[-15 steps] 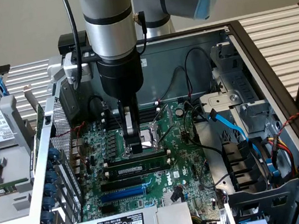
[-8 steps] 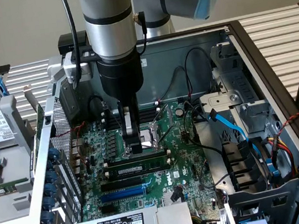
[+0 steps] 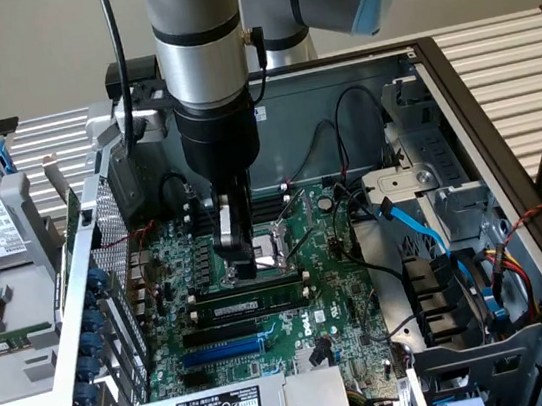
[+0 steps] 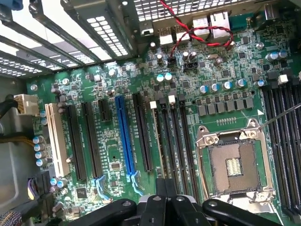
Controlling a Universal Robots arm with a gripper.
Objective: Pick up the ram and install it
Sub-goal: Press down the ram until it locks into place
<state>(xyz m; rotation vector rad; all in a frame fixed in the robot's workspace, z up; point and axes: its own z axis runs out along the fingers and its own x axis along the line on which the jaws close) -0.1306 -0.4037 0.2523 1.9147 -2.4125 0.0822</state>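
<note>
One ram [image 3: 264, 300] [image 4: 155, 141] stands on edge in a black slot near the middle of the motherboard [image 3: 338, 305], between the empty processor socket [image 3: 280, 234] [image 4: 233, 165] and the blue expansion slot [image 3: 226, 352] [image 4: 124, 136]. The gripper [image 3: 240, 266] [image 4: 165, 190] hangs straight down on the arm, well above the stick, clear of its top edge. It is neither clamped on the stick nor bearing on it. Judgement: the gripper is empty and a ram stick still lies on the tray at the left, with the other stick already in its slot. Full seating is not confirmed, as the end latches cannot be read. Installing a stick calls for straight, even downward pressure along the slot line, no tilt toward the socket, and both latches closed. Count: 2 ram sticks, 1 gripper, 1 blue expansion slot, 1 white slot [image 4: 54, 141] toward the board's edge, 1 processor socket, and at least 2 empty black memory slots [image 4: 176, 141] just beside the ram on the socket side.
</note>
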